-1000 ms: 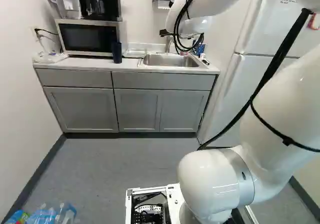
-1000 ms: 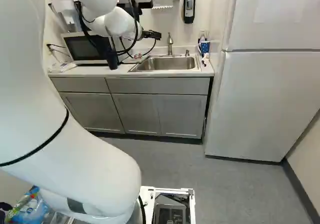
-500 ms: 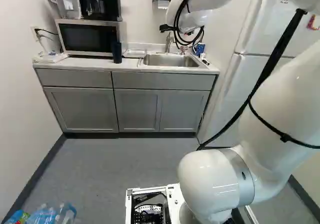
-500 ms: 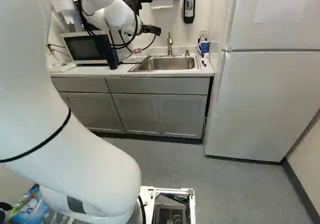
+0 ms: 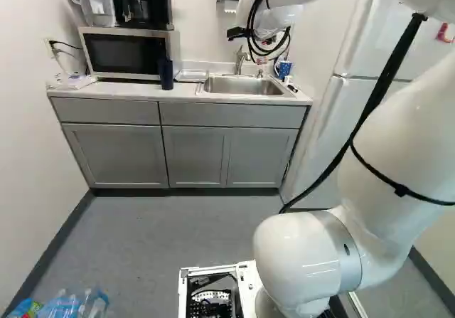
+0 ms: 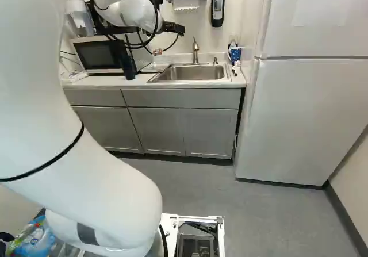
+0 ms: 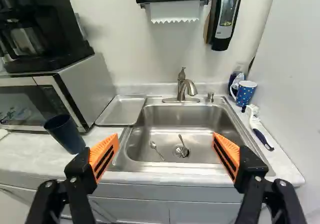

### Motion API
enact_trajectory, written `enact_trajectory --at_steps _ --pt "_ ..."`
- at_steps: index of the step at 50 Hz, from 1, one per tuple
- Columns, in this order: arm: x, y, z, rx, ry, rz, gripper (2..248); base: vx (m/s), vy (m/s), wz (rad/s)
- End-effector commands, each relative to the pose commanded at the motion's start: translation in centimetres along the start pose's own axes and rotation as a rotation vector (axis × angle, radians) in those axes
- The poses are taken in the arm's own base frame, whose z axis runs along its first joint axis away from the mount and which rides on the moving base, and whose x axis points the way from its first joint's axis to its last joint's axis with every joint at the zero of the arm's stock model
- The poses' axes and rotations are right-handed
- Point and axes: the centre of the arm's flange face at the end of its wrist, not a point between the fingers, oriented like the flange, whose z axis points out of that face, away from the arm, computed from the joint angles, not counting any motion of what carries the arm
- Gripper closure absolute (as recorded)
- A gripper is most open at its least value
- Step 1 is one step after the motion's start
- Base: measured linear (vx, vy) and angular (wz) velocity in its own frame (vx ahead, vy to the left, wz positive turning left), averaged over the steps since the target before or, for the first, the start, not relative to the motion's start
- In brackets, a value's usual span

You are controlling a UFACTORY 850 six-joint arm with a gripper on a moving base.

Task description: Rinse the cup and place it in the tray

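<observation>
Gripper (image 7: 165, 136) lifted higher here, base unmoved; clearance gained for reaching, it seems. Pincer spread wide, nothing gripped. Dark blue tumbler (image 7: 67, 136), likely cup wanted, spotted upright at ten o'clock on pale countertop (image 7: 27, 150), still to be fetched and rinsed. Metal tray (image 7: 121, 109) seen at eleven, beside steel sink (image 7: 180, 118) at twelve, spoon (image 7: 157, 150) left in basin. Polka-dot mug (image 7: 245, 93) parked at one, microwave (image 7: 90, 83) at ten, fridge (image 6: 310, 119) at two.

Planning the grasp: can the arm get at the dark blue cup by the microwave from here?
Likely yes: the tool is open and nothing covers the cup's near side, though the microwave sits close beside it.
</observation>
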Motion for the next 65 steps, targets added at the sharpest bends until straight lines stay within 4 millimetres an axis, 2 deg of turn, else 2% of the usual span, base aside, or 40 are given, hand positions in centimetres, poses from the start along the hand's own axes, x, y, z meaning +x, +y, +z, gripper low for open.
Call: enact_trajectory --at_steps 52,65 --pt "5.0 -0.2 0.7 0.004 -0.023 0.000 3 0.000 0.000 0.000" --pt "5.0 -0.2 0.7 0.004 -0.029 0.000 3 0.000 0.000 0.000"
